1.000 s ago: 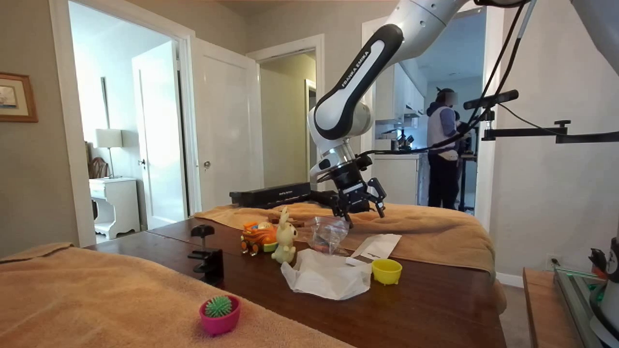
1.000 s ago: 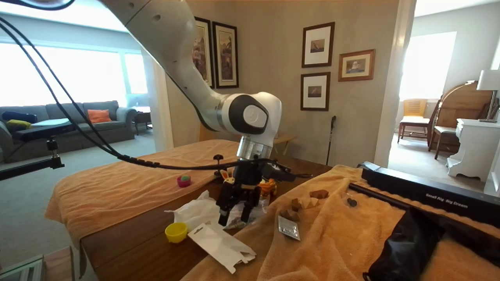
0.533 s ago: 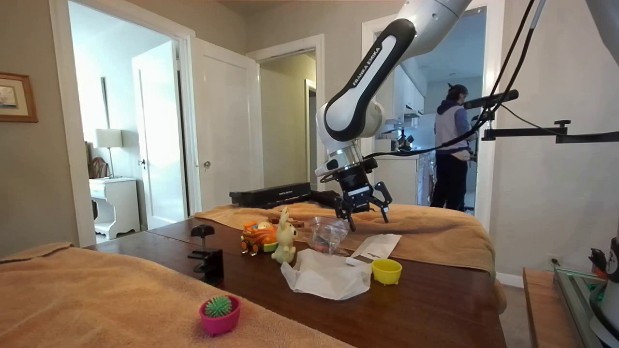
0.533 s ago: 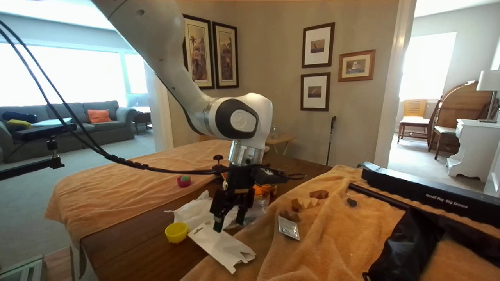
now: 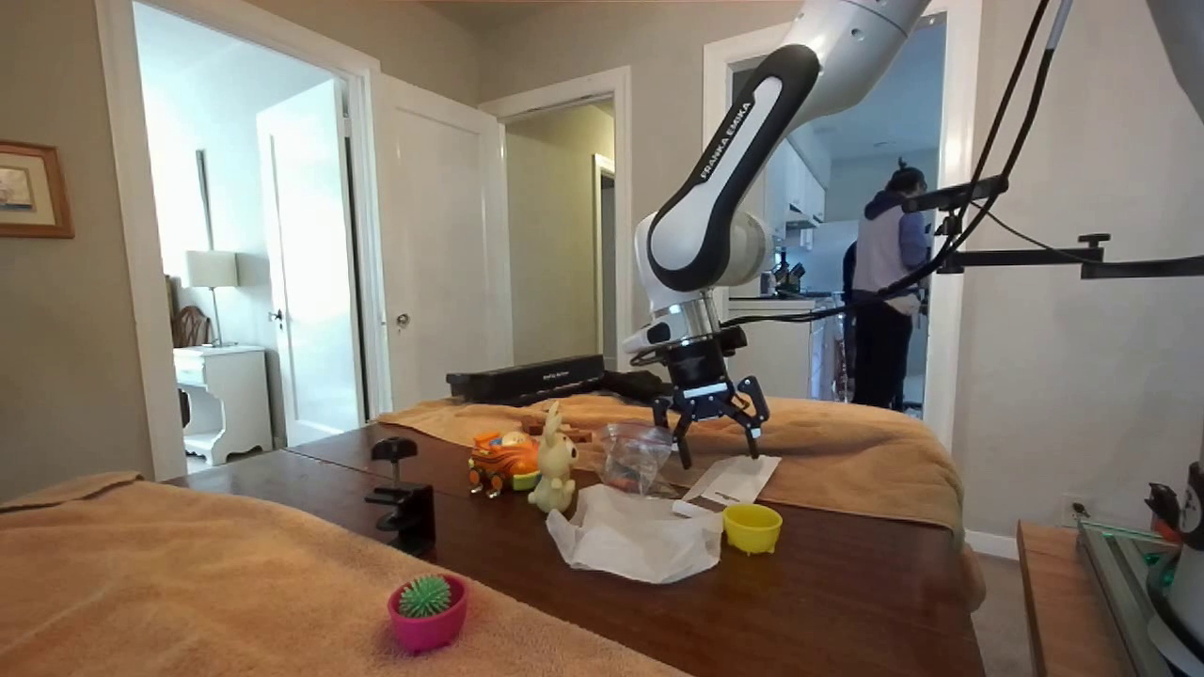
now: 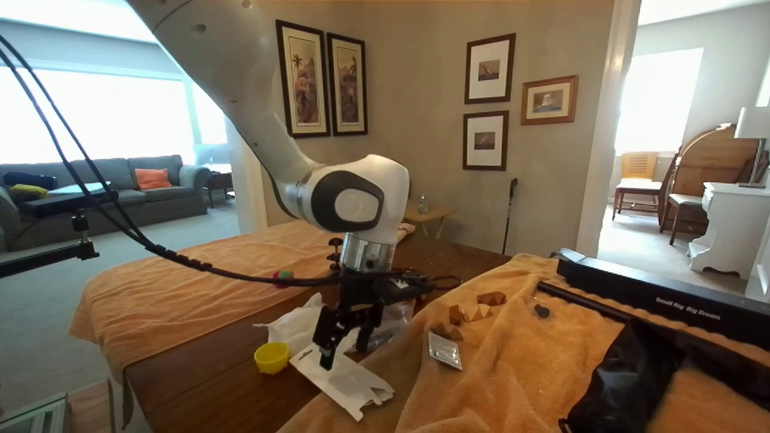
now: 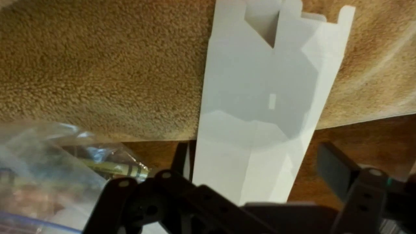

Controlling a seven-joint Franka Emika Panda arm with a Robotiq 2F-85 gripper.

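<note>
My gripper [image 5: 720, 461] is open and empty, pointing down just above a flat white cardboard box [image 5: 738, 480]. In an exterior view the gripper [image 6: 343, 358] hangs over the box [image 6: 355, 385]. In the wrist view the box [image 7: 247, 130] lies between the two spread fingers [image 7: 256, 165], with a gap to the right finger. It lies partly on the brown table and partly on the orange towel. A clear plastic bag [image 7: 48, 182] with a yellow item inside lies beside the left finger. A yellow cup [image 5: 752, 528] and a crumpled white sheet [image 5: 635, 541] are close by.
A pale rabbit figure [image 5: 555, 465], an orange toy car [image 5: 503, 461] and a black clamp [image 5: 404, 498] stand on the table. A pink cup [image 5: 428, 625] holds a green spiky ball. A silver packet [image 6: 445, 350], brown pieces [image 6: 475, 311] and a long black box [image 6: 656, 307] lie on the towel.
The gripper has moved down and toward the yellow cup's side, from near the plastic bag to over the white box. It stays open. The things on the table have not moved.
</note>
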